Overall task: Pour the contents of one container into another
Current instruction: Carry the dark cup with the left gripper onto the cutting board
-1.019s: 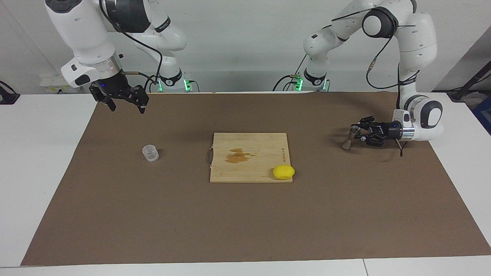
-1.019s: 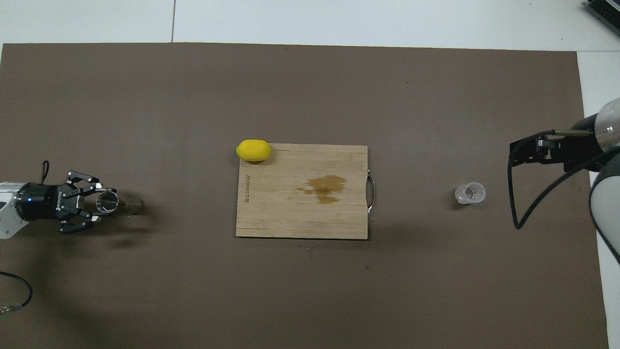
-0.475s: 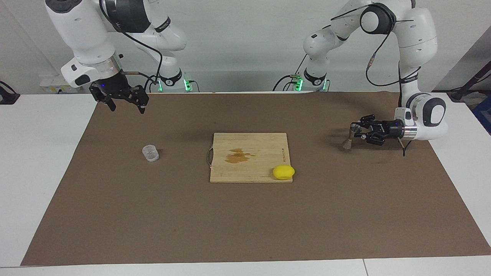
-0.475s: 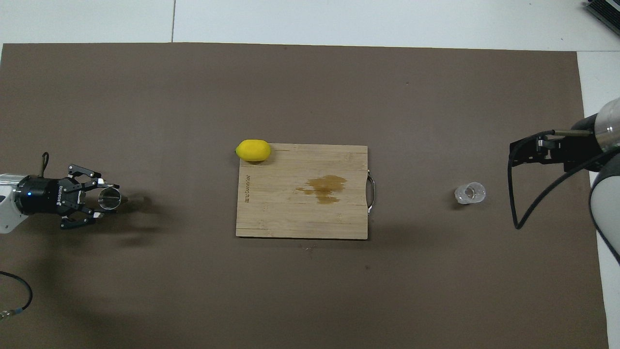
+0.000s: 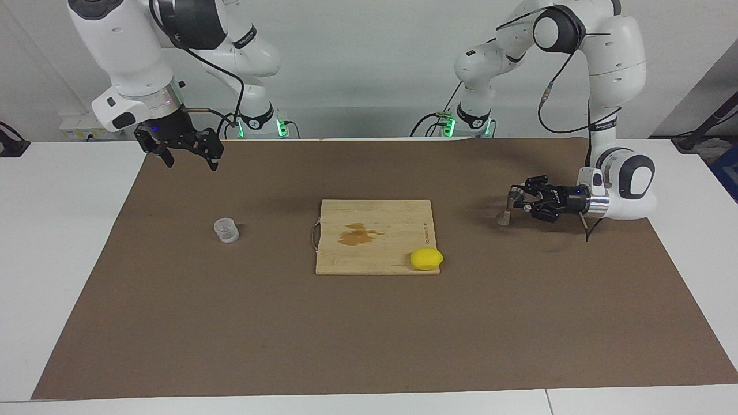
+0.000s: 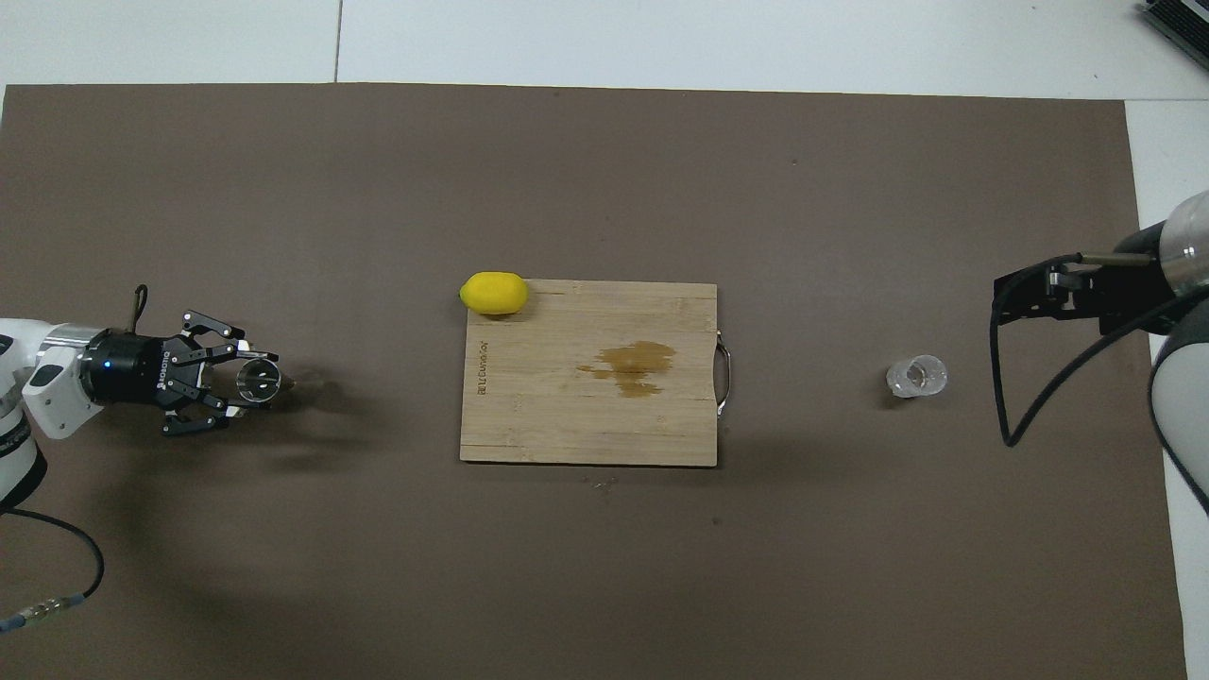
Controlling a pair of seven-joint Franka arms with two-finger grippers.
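Now, operator, your readout:
Left gripper (image 5: 515, 200): you see it level over the mat (image 5: 375, 346) at the left arm's end, jaws pinched on the jigger (image 5: 507, 207).
Jigger: the facing view shows you its hourglass side, tilted, foot just above the mat; the overhead view (image 6: 257, 377) shows you its open mouth, at nine o'clock from the cutting board (image 6: 586, 416).
Right gripper (image 5: 187, 158): fingers spread, raised over the mat's right side; overhead you see only its dark body (image 6: 1067, 293).
Clear cup (image 6: 916, 376): upright on the mat at three o'clock from the board overhead, untouched.
Lemon (image 6: 493, 293): at the board's corner, eleven o'clock overhead.
Board: brown stain (image 6: 631, 364) mid-surface.
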